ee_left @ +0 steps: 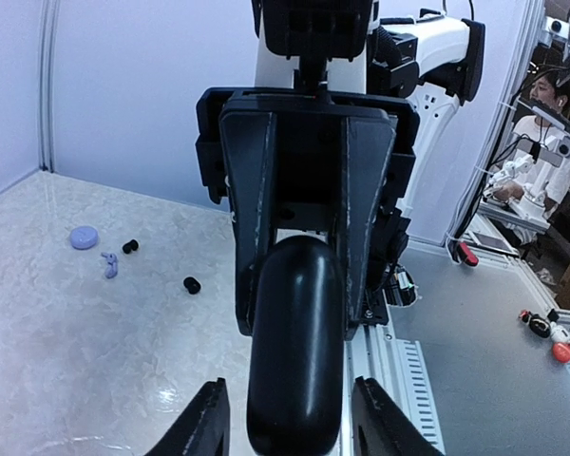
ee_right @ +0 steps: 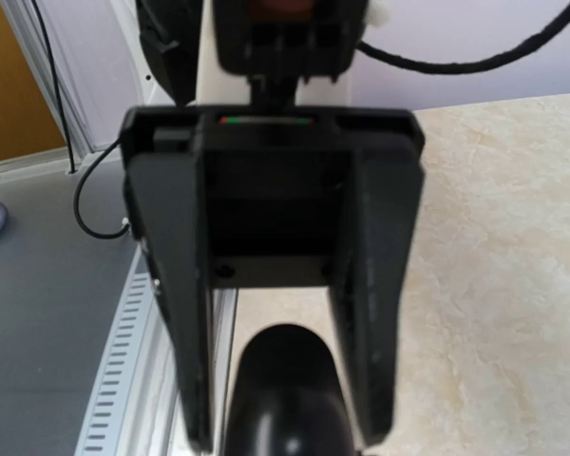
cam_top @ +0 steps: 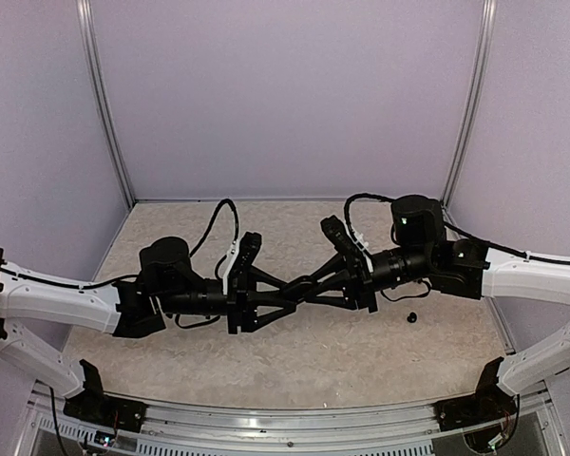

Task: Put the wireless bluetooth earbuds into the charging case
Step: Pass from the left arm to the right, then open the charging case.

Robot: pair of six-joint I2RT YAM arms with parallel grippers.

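A black oval charging case (ee_left: 299,361) hangs in mid-air between both grippers. My right gripper (ee_left: 299,328) is shut on it, its fingers (ee_left: 256,190) pressed on both sides. My left gripper (ee_left: 290,418) is open around the case's near end, with gaps on both sides. The grippers meet mid-table in the top view, left (cam_top: 309,283) and right (cam_top: 290,290). Two black earbuds (ee_left: 130,246) (ee_left: 192,284) and a lavender earbud (ee_left: 109,264) lie on the table beside a lavender case (ee_left: 84,237). One black earbud (cam_top: 411,317) shows under the right arm. The case (ee_right: 285,389) fills the bottom centre of the right wrist view.
Lavender walls (cam_top: 285,95) close the back and sides of the beige table (cam_top: 294,361). A slotted metal rail (ee_left: 408,380) runs along the near edge. A person (ee_left: 551,95) sits outside the cell at the right.
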